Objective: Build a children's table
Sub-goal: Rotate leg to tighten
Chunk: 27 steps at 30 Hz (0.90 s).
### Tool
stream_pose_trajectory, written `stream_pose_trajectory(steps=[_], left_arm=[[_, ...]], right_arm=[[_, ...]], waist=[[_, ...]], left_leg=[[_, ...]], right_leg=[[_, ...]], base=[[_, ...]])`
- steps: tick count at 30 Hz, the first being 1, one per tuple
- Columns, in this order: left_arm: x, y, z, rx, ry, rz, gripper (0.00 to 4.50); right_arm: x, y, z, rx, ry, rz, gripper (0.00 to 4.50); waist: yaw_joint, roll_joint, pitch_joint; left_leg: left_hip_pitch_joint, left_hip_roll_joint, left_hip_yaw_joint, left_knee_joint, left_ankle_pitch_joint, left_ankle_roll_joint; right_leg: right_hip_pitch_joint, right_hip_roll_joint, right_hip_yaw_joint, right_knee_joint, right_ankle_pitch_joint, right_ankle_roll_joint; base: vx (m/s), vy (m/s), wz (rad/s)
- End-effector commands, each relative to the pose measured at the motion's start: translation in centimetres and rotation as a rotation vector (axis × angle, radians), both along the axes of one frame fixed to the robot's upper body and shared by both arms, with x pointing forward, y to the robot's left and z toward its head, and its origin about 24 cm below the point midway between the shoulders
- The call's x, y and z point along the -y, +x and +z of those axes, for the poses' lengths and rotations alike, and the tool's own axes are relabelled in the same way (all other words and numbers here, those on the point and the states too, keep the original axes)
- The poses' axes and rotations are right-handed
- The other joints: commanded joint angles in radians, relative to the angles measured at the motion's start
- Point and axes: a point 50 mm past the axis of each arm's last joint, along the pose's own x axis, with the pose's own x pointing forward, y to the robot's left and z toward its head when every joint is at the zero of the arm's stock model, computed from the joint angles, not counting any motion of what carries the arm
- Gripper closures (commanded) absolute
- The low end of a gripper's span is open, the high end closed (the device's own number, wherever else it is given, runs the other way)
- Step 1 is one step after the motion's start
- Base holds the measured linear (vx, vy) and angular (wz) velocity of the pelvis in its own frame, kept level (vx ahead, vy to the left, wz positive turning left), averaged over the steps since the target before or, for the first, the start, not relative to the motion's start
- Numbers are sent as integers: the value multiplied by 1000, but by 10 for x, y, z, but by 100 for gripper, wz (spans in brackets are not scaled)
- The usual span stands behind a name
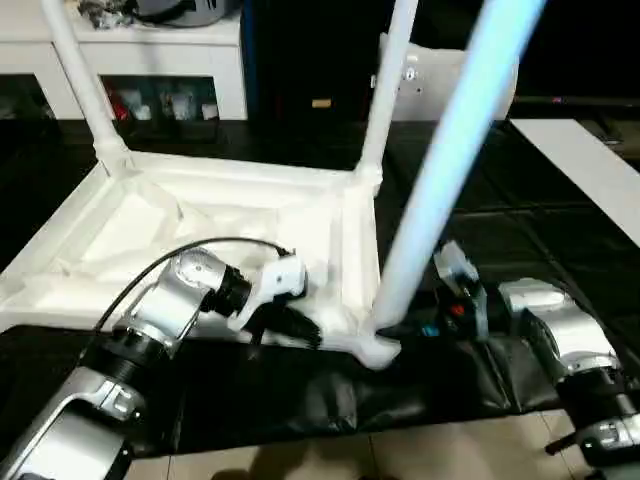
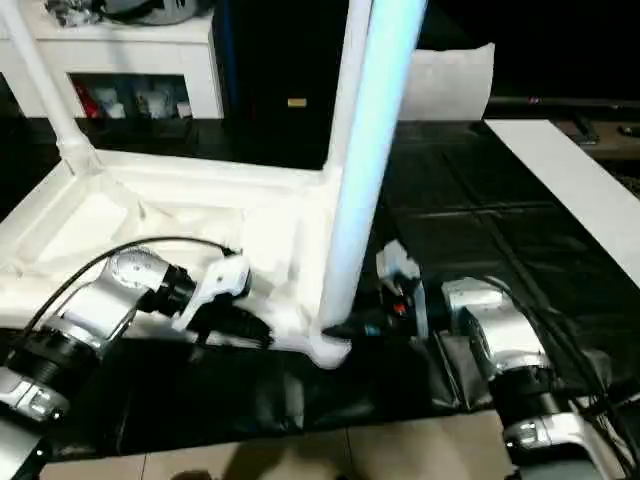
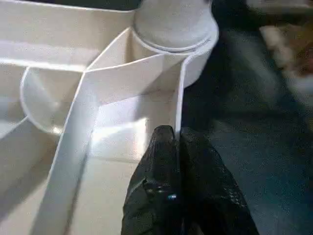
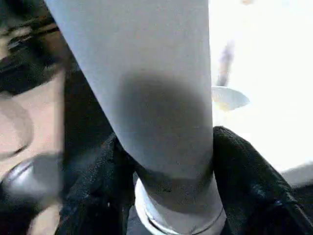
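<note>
While the tabletop (image 1: 200, 215) lies underside up on a black mat (image 1: 300, 390), three legs stand in its corner sockets: one at the far left corner (image 1: 80, 80), one at the far right corner (image 1: 390, 80), and the near leg (image 1: 450, 160) in the corner closest to both grippers. The left gripper (image 3: 177, 139) has its two black fingers (image 3: 161, 161) clenched together, pinching the thin upright rim of the tabletop between their tips; the near leg's socket (image 3: 173, 29) sits just beyond the fingertips along that rim, and a diagonal rib (image 3: 73, 147) runs off to one side of them. The right gripper (image 4: 166, 161) has its fingers (image 4: 244, 176) wrapped around the base of the near leg, one on each side of the tube and touching it, just above the flared end seated in the socket. Behind the tabletop stands a white cabinet (image 1: 150, 60) with coloured items on its shelf; any print on them is too small to read. No brand, label or writing can be made out on the tabletop, legs or grippers. Pale floor tiles (image 1: 420, 455) show at the mat's near edge.
</note>
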Motion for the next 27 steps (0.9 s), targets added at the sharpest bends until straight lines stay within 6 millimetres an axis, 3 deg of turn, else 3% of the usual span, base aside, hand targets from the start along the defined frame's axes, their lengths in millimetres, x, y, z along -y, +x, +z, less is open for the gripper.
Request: stream_pose_trajectory(steps=[1, 2, 3, 4, 5, 6, 7, 8, 9, 10, 12, 14, 16, 18, 22, 25, 27], left_arm=[[33, 10, 14, 62, -101, 91, 450], [38, 11, 15, 59, -108, 120, 450], [38, 11, 15, 59, -108, 120, 450], [47, 14, 16, 69, -118, 168, 450], [51, 16, 17, 77, -123, 193, 450], [57, 20, 18, 94, -132, 237, 450], [61, 23, 19, 108, -137, 270, 450], [63, 25, 20, 118, -140, 293, 450], [67, 28, 21, 136, -148, 333, 450], [70, 30, 22, 154, -157, 367, 450], [78, 34, 24, 179, -188, 436, 450], [81, 35, 24, 187, -193, 448, 450], [84, 34, 24, 192, -186, 449, 450], [81, 34, 22, 203, -165, 445, 450], [76, 34, 20, 211, -152, 434, 450], [69, 30, 17, 208, -137, 379, 450], [64, 29, 14, 212, -119, 366, 450]], right_arm=[[-37, 9, -3, -19, 41, -87, 246], [-43, 13, -3, -13, 43, -142, 248], [-43, 13, -3, -13, 43, -142, 248], [-53, 21, -5, -14, 34, -255, 249], [-56, 24, -5, -16, 27, -302, 250], [-62, 29, -7, -27, 16, -379, 250], [-65, 32, -8, -31, 8, -430, 251], [-67, 34, -9, -35, 3, -466, 251], [-70, 36, -10, -37, -16, -517, 251], [-72, 38, -12, -34, -35, -556, 251], [-76, 41, -13, -23, -44, -621, 251], [-76, 43, -12, -21, -23, -653, 251], [-73, 46, -9, -13, 8, -706, 197], [-69, 47, -5, 10, 30, -716, 173], [-62, 47, -2, 57, 31, -697, 140], [-44, 46, 0, 112, 29, -682, 103], [-30, 44, 1, 127, 27, -676, 94]], waist=[[-9, 4, -59], [-21, 7, -56], [-39, 5, -57], [-51, 20, -61], [-63, 25, -60], [-81, 37, -60], [-95, 39, -64], [-95, 40, -66], [-101, 32, -62], [-105, 28, -60], [-102, 29, -64], [-98, 29, -67], [-91, 28, -70], [-86, 23, -73], [-71, 21, -78], [-50, 19, -84], [-44, 17, -87]], left_leg=[[-1, -15, 18, -64, -256, 15], [3, -22, 13, -59, -290, 6], [-1, -24, 8, -56, -314, 10], [4, -15, 2, -61, -334, 19], [-1, -7, -5, -68, -349, 23], [-6, 14, -17, -82, -402, 25], [-8, 31, -24, -92, -444, 28], [-7, 30, -25, -93, -449, 27], [8, 11, -13, -83, -442, 32], [14, -8, -3, -70, -394, 37], [6, -11, 2, -69, -335, 47], [8, -8, 5, -71, -306, 54], [2, -3, 6, -77, -268, 62], [-3, -2, 10, -77, -224, 73], [-12, -4, 15, -72, -139, 90], [-20, -6, 18, -65, -52, 111], [-23, -7, 19, -61, -39, 119]], right_leg=[[58, -42, 24, -110, -607, -42], [56, -43, 2, -129, -685, 0], [63, -41, -16, -142, -716, 39], [71, -46, -27, -150, -683, 36], [79, -47, -34, -149, -652, 28], [95, -48, -44, -144, -585, 11], [107, -54, -41, -128, -502, -10], [110, -56, -36, -123, -476, -18], [90, -58, -35, -141, -502, -29], [81, -64, -35, -151, -539, -40], [85, -60, -34, -148, -536, -39], [80, -59, -26, -143, -499, -59], [84, -59, -16, -129, -434, -86], [83, -55, -3, -113, -370, -118], [85, -54, 9, -96, -325, -141], [87, -51, 20, -71, -200, -173], [87, -49, 23, -62, -172, -183]], base=[[0, 0, 0], [0, 0, 0], [0, 0, 0], [0, 0, 0], [0, 0, 0], [-13, 54, -14], [0, 0, 0], [0, 0, 0], [0, 0, 0], [0, 0, 0], [0, 0, 0], [0, 0, 0], [0, 0, 0], [0, 0, 0], [0, 0, 0], [0, 0, 0], [0, 0, 0]])
